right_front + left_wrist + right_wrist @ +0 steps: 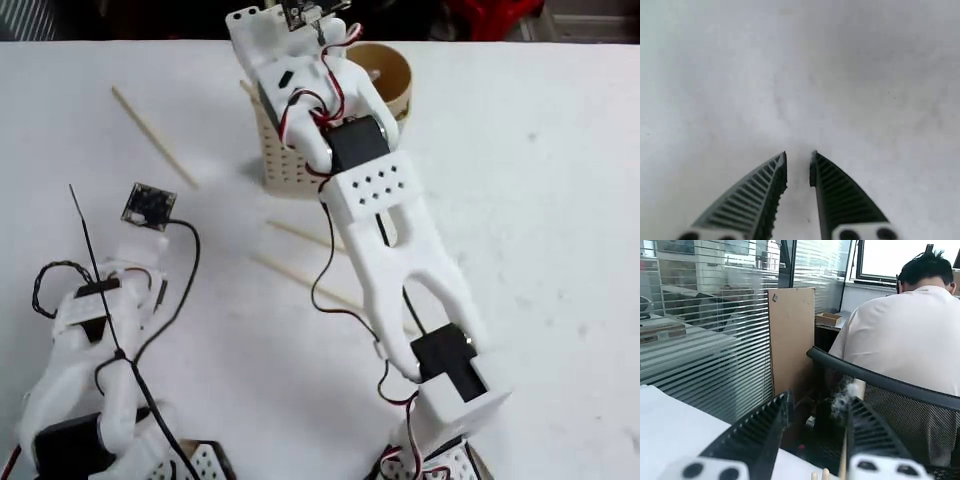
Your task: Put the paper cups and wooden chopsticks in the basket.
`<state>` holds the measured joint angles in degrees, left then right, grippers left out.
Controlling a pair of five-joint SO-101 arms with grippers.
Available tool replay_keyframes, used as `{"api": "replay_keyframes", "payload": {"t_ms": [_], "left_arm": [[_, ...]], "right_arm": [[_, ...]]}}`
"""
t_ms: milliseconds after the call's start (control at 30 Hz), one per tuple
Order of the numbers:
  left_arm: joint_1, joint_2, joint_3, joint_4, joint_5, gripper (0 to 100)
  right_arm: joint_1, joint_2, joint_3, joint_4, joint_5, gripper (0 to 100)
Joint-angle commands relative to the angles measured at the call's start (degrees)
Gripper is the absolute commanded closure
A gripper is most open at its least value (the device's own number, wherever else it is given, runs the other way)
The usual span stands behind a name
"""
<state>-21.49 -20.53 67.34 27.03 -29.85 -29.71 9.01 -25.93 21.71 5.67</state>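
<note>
The right gripper (817, 400) is positioned at the basket (282, 165) with its fingers apart. The left gripper (799, 156) is low over the worktop (520, 200) with its fingers slightly apart. A paper cup (395, 75) adjoins the basket. Three wooden chopsticks (155, 135) lie on the worktop.

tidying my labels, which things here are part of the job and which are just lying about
Job: white basket; paper cup at its rim, in or beside I cannot tell; three wooden chopsticks loose on the table.
Lying about: black cable on the table; brown board, blinds and black chair behind.
</note>
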Motion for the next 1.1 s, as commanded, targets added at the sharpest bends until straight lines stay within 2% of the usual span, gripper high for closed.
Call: {"api": "replay_keyframes", "payload": {"t_ms": [0,167,233,600,900,967,1067], "left_arm": [[0.92,-1.8,-0.35,-0.88,-0.62,90],[0.92,-1.8,-0.35,-0.88,-0.62,90],[0.92,-1.8,-0.35,-0.88,-0.62,90],[0.92,-1.8,-0.35,-0.88,-0.62,90],[0.92,-1.8,-0.35,-0.88,-0.62,90],[0.92,-1.8,-0.35,-0.88,-0.62,90],[0.92,-1.8,-0.35,-0.88,-0.62,90]], "right_arm": [[0.31,-2.24,-3.25,6.55,-0.79,85.7],[0.57,-6.99,-2.9,20.44,-0.79,98.8],[0.75,-8.92,-2.9,22.81,-0.79,96.5],[0.66,-11.38,-2.9,30.11,-0.79,98.1],[1.36,-19.82,-3.08,49.36,-0.7,98.1],[3.91,-23.43,-2.99,54.11,2.37,98.1],[11.21,-27.12,-2.81,60.18,14.95,97.8]]}}
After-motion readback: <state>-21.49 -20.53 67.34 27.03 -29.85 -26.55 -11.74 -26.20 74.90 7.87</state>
